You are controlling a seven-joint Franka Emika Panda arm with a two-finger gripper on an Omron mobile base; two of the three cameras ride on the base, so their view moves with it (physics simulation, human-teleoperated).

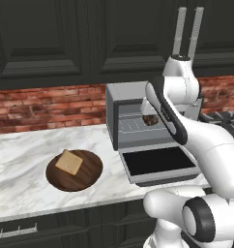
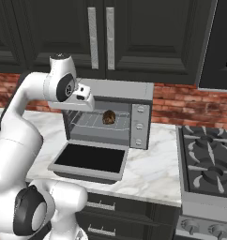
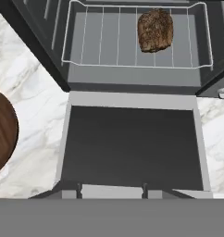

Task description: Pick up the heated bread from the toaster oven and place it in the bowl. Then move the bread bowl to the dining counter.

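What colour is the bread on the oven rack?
Dark brown, mottled with a paler patch: the bread, clearest in the hand view, on the oven's wire rack.

Toaster oven [image 1: 133,92]: grey metal casing; drop-down door [image 3: 132,146] with dark glass in a pale grey frame; wire rack [image 3: 86,41] light grey. Heated bread [image 3: 155,29]: dark brown, mottled with paler flecks. Bowl [image 1: 87,177]: dark brown wood with visible grain. Slice [image 1: 69,162] in the bowl: flat tan with a lighter edge. Worktop [image 1: 22,160]: white marble, grey-veined. Wall [image 1: 36,106]: red-brown brick with pale mortar lines. Cabinets [image 1: 41,38]: near-black panels; handles [image 2: 100,37] silver-grey. Stove [image 2: 209,159]: grey, with dark grates.
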